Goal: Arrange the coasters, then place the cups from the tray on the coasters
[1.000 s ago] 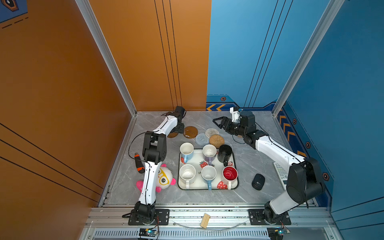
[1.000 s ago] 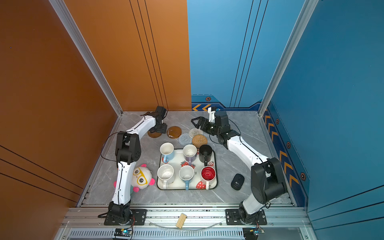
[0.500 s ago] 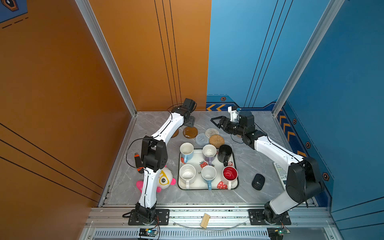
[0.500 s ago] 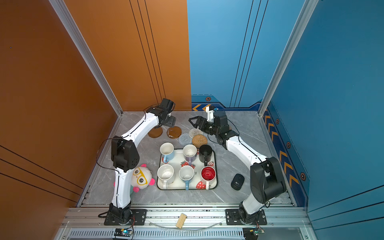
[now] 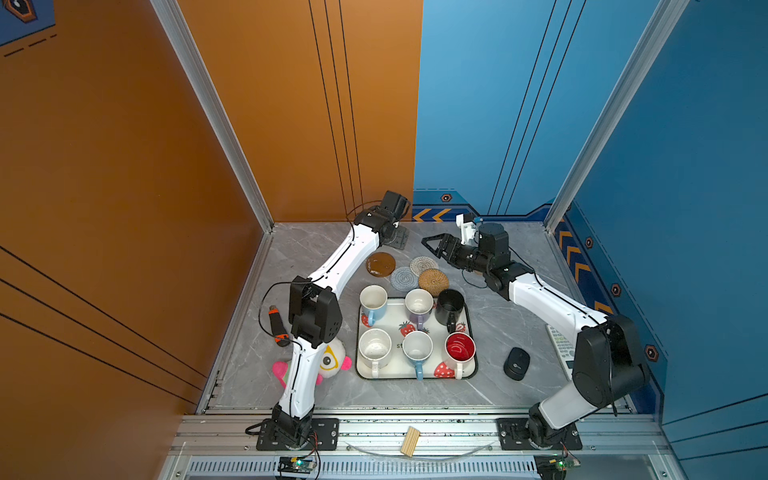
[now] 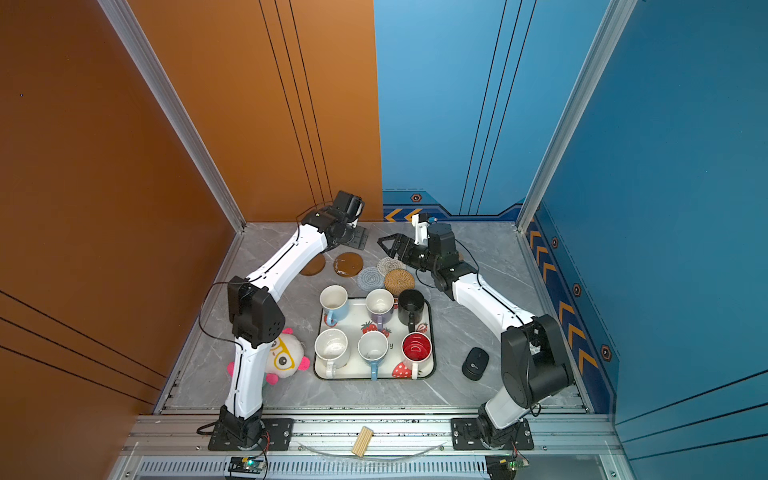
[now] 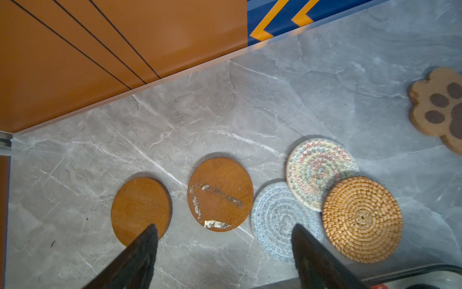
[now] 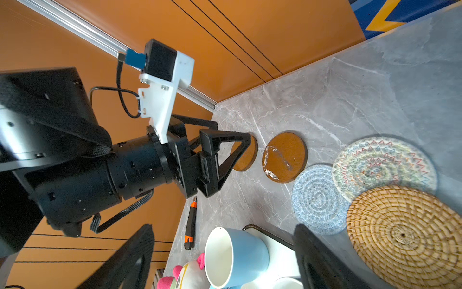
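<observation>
Together on the tray (image 5: pixel 435 330) at the table's (image 5: pixel 494 345) centre stand all six cups: a blue cup (image 5: pixel 372 299), lavender cup (image 5: pixel 418 302) and black cup (image 5: pixel 449 306) in the far row, and a speckled cup (image 5: pixel 375 347), second blue cup (image 5: pixel 417 347) and red-lined cup (image 5: pixel 459 347) in the near row. Just beyond the tray the coasters lie flat on grey marble. The grey coaster (image 5: pixel 404 278), cream coaster (image 5: pixel 424 265) and rattan coaster (image 5: pixel 433 279) are bunched with edges touching or overlapping. A scuffed brown disc (image 5: pixel 380 264) lies just to their left, and a plain brown disc (image 6: pixel 313 265) beyond it is half hidden by the left arm. The paw coaster (image 7: pixel 442 107) — caught by the left wrist camera — lies apart from the bunch. The left gripper (image 7: pixel 225 227) hangs above the brown discs, jaws spread wide, gripping nothing. The right gripper (image 5: pixel 430 246) hovers near the cream coaster — also spread and empty. A plush toy (image 5: pixel 332 361) and knife (image 5: pixel 276 326) lie left of the tray, a mouse (image 5: pixel 516 363) and calculator (image 5: pixel 561 347) right.
</observation>
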You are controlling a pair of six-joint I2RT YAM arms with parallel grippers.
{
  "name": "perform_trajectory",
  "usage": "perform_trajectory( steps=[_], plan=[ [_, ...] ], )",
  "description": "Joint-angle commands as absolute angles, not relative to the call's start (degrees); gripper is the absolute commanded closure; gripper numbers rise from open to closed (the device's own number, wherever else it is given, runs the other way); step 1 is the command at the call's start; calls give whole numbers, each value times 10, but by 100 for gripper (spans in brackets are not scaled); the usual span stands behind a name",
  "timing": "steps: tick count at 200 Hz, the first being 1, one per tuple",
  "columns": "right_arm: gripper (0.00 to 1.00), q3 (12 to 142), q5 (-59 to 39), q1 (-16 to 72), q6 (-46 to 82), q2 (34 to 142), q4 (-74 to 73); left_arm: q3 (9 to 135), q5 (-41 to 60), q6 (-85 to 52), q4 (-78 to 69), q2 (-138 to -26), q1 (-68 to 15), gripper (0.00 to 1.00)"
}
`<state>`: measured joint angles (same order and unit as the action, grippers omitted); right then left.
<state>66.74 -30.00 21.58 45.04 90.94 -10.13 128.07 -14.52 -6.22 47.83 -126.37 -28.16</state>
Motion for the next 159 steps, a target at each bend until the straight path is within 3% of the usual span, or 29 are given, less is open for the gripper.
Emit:
perform_trajectory(
  steps=[1,159],
  plan=[
    [14,659,-311,212,448,884,-108,1304,-126,-53,493,-1292,-288,15],
    [14,625,-301,172,421,831,-61,1415,-195,-25,495,-1441,-309,8]
  ],
)
